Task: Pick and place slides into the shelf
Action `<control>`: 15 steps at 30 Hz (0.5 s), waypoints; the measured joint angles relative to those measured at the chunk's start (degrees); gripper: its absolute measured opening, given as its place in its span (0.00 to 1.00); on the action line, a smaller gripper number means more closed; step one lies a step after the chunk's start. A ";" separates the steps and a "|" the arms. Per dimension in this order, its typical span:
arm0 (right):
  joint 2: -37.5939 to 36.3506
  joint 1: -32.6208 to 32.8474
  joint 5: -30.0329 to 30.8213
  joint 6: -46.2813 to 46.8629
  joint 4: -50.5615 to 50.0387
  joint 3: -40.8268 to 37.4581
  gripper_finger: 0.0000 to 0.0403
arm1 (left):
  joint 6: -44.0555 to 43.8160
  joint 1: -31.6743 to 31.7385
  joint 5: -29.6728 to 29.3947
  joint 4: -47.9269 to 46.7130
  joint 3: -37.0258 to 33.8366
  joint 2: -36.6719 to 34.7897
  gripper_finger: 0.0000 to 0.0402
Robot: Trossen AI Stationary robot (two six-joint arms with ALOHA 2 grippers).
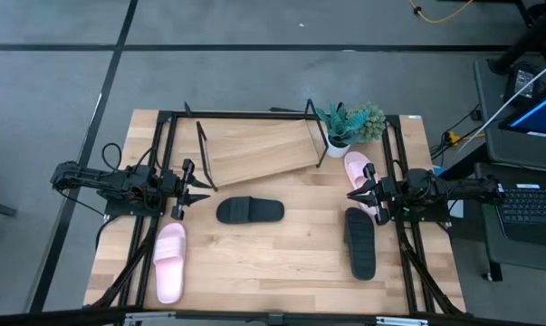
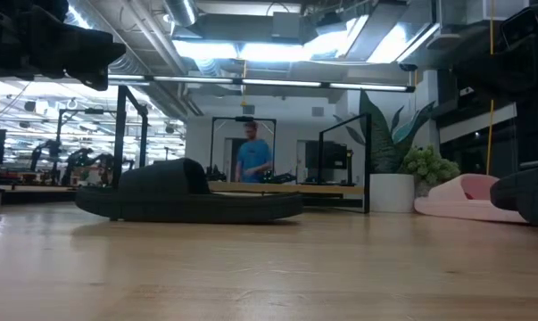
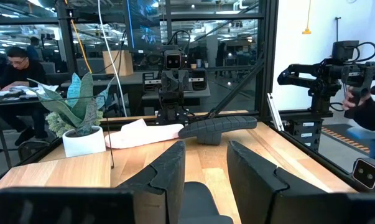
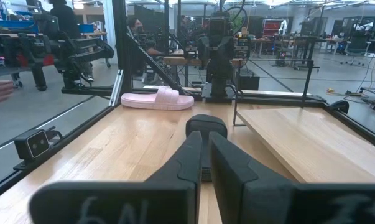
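I hold both arms parked at the table's sides, nothing gripped. My left gripper stands spread, facing the black rubber slide mid-table; my right gripper is nearly pressed together. The tilted light-wood shelf carries no sandals yet.

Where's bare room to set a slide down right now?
The shelf board is bare. The tabletop is open between the left pink slide and the right black slide. It is crowded at the right gripper, with the plant and another pink slide.
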 joint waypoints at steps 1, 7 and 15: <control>0.00 0.00 0.01 -0.02 0.00 -0.01 0.08 | 0.00 0.01 0.02 0.00 -0.02 -0.02 0.28; 0.00 -0.02 0.01 -0.04 0.00 0.02 0.08 | 0.00 0.01 0.00 0.01 0.00 -0.02 0.28; 0.00 -0.02 -0.02 -0.04 0.66 0.01 0.08 | 0.00 0.00 0.02 0.08 0.01 -0.02 0.28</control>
